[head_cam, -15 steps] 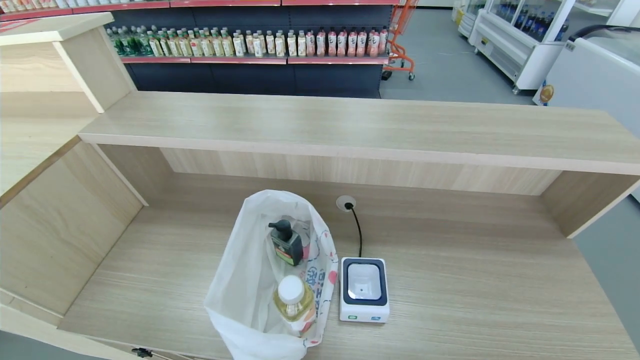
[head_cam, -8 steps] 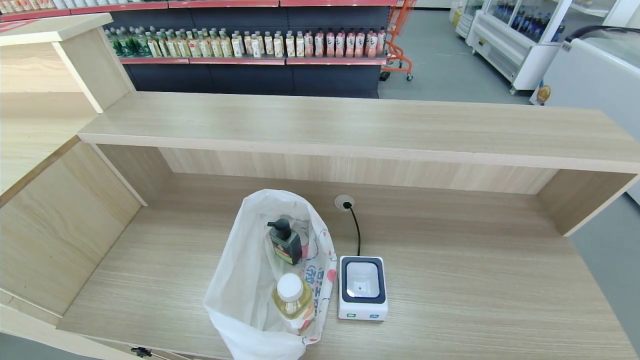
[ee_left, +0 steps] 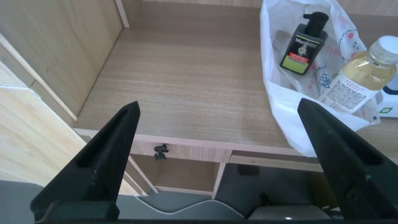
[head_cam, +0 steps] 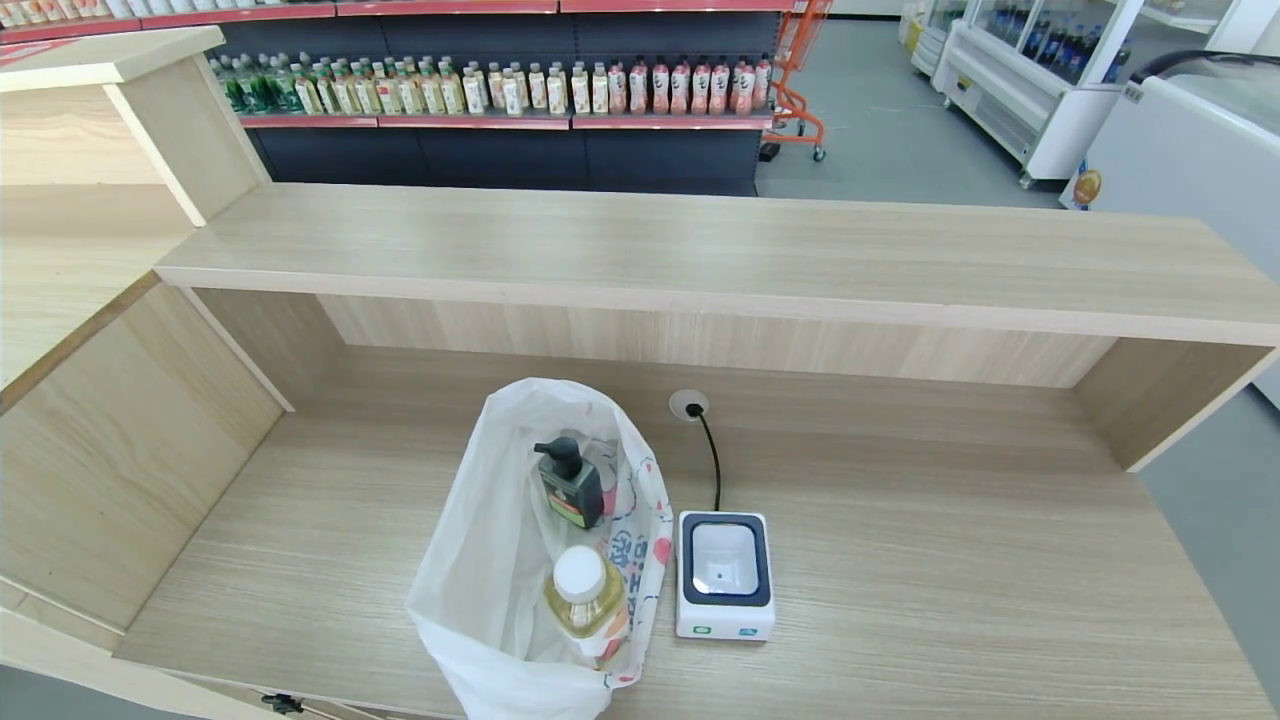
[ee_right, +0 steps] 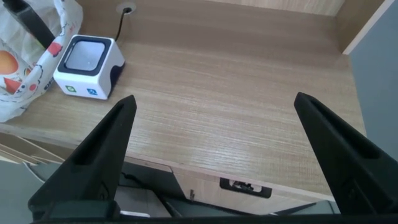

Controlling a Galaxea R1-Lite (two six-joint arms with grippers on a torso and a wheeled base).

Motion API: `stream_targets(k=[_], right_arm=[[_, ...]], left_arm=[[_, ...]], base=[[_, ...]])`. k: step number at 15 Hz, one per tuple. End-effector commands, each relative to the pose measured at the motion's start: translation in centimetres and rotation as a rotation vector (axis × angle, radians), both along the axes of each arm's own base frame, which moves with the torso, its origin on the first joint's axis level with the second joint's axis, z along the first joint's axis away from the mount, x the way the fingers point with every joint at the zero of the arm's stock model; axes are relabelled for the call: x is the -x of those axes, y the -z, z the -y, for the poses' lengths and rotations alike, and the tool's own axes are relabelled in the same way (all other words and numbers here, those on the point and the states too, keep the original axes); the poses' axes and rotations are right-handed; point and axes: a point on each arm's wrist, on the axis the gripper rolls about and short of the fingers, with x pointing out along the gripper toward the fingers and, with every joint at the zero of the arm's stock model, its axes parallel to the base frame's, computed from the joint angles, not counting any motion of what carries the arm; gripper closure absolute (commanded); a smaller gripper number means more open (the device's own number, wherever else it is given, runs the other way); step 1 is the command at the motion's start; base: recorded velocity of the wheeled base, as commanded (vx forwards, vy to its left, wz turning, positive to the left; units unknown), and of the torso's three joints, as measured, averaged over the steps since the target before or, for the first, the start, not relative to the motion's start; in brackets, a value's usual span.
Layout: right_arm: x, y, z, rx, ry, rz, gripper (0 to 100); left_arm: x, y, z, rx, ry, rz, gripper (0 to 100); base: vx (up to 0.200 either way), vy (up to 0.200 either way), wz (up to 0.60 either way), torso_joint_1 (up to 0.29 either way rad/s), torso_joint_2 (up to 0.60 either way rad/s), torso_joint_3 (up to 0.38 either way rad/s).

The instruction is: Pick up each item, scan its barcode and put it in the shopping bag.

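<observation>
A light wooden counter (head_cam: 950, 560) spreads beneath and ahead of the left pincer (ee_left: 217, 107) and the right pincer (ee_right: 214, 101). Past both pincers its back rises to a raised ledge (head_cam: 700, 250) of the same wood. A side panel (head_cam: 130, 450) closes the counter out beyond the left pincer. Far ahead, over the ledge, dark shop shelves (head_cam: 500, 150) with red edges carry rows of bottles (head_cam: 500, 88). The floor (head_cam: 900, 130) is grey. An orange trolley (head_cam: 805, 90) stands at the shelves' end, and white coolers (head_cam: 1030, 90) stand far off on the right pincer's side.
</observation>
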Motion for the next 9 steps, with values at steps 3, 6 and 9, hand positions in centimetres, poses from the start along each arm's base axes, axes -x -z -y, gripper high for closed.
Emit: stream_targets(k=[3, 6, 9], right_arm=[[-0.01, 0.00, 0.01, -0.011, 0.004, -0.003, 0], [-0.01, 0.00, 0.00, -0.023, 0.002, -0.004, 0], [-0.01, 0.00, 0.01, -0.024, 0.004, -0.004, 0]], left_arm=[[0.00, 0.00, 0.00, 0.000, 0.000, 0.000, 0], [0.00, 0.00, 0.00, 0.000, 0.000, 0.000, 0], [0.00, 0.00, 0.00, 0.000, 0.000, 0.000, 0]], base=[[0.000, 0.000, 0.00, 0.000, 0.00, 0.000], [0.000, 0.000, 0.00, 0.000, 0.00, 0.000], [0.000, 0.000, 0.00, 0.000, 0.00, 0.000]])
